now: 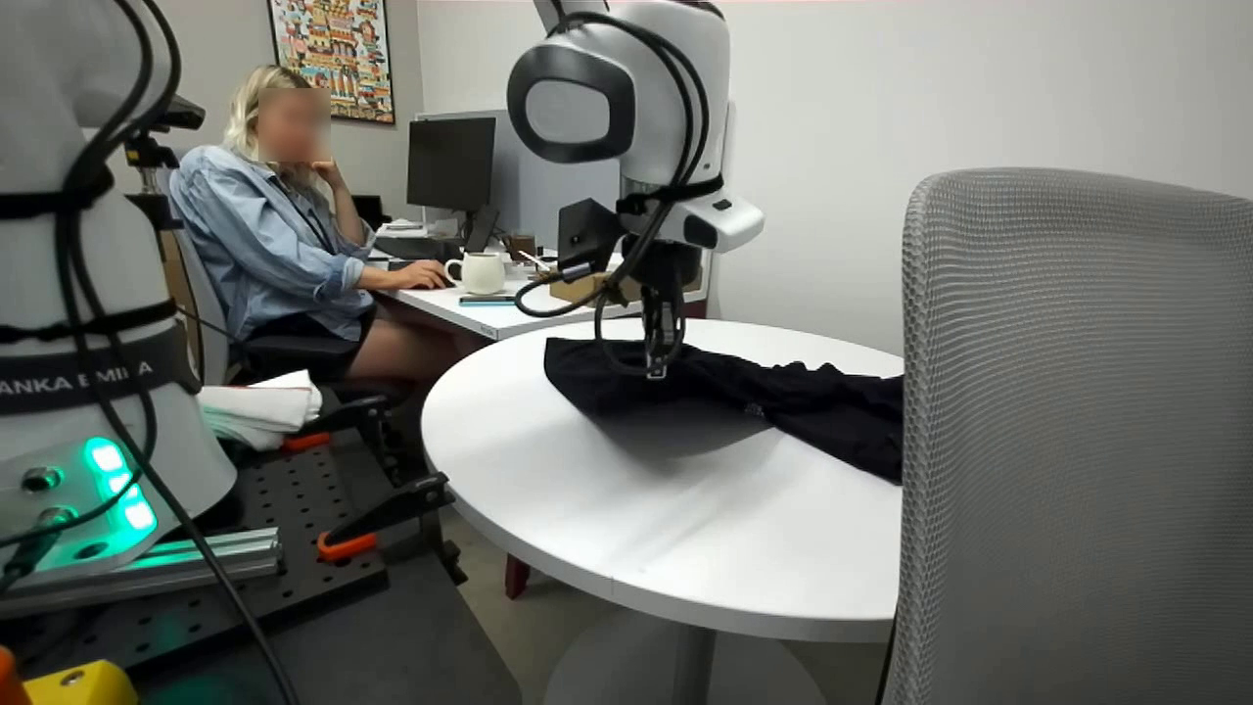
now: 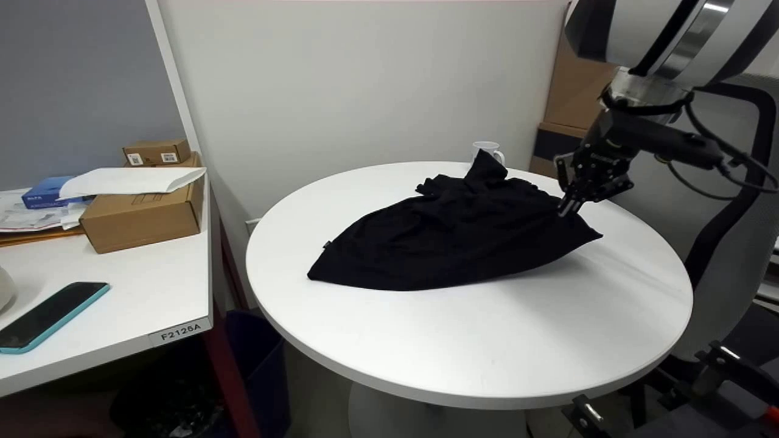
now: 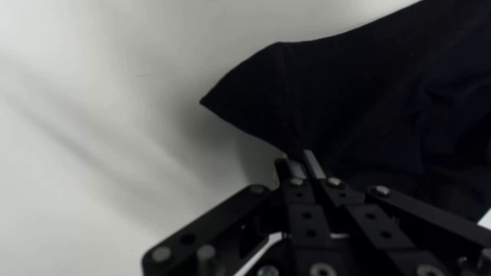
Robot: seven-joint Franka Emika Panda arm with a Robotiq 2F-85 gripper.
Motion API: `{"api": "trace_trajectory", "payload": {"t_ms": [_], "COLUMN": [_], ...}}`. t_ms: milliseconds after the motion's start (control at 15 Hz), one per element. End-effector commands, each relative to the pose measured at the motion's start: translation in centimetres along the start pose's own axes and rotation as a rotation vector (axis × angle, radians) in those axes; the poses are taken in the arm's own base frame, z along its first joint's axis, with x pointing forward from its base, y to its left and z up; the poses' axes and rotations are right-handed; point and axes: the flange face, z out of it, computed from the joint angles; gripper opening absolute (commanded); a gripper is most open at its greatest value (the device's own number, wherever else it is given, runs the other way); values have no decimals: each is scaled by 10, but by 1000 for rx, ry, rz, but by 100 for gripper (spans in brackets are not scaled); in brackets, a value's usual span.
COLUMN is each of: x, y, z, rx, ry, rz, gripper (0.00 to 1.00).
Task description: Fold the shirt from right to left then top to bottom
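A black shirt (image 2: 450,237) lies bunched and wrinkled across the round white table. My gripper (image 2: 570,205) is shut on the cloth near its edge, at the end towards the grey chair in this exterior view. Around the grip the fabric is raised off the tabletop, with a shadow beneath it. In the wrist view the fingertips (image 3: 314,165) pinch a fold of the shirt (image 3: 356,92), and a loose corner sticks out beyond them. An exterior view also has the gripper (image 1: 657,368) low over the shirt (image 1: 715,392), whose far end is hidden behind a chair back.
The round table (image 2: 475,340) has a white mug (image 2: 487,149) at its back edge, close behind the shirt. A mesh chair (image 1: 1067,411) stands against the table. On a neighbouring desk are boxes (image 2: 146,213) and a phone (image 2: 52,316). A person (image 1: 264,225) sits there.
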Motion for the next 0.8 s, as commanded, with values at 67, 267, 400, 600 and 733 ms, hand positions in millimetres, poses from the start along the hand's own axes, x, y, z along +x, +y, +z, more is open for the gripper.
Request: {"api": "trace_trajectory", "payload": {"t_ms": [67, 267, 400, 600, 733], "x": [-6, -9, -14, -25, -30], "y": [-8, -58, -102, -166, -205], "z": [-46, -65, -74, -90, -102], "rx": [51, 52, 38, 23, 22], "ry": [25, 40, 64, 95, 120], "rz": [-58, -135, -201, -283, -320], "gripper": [1, 1, 1, 1, 1]}}
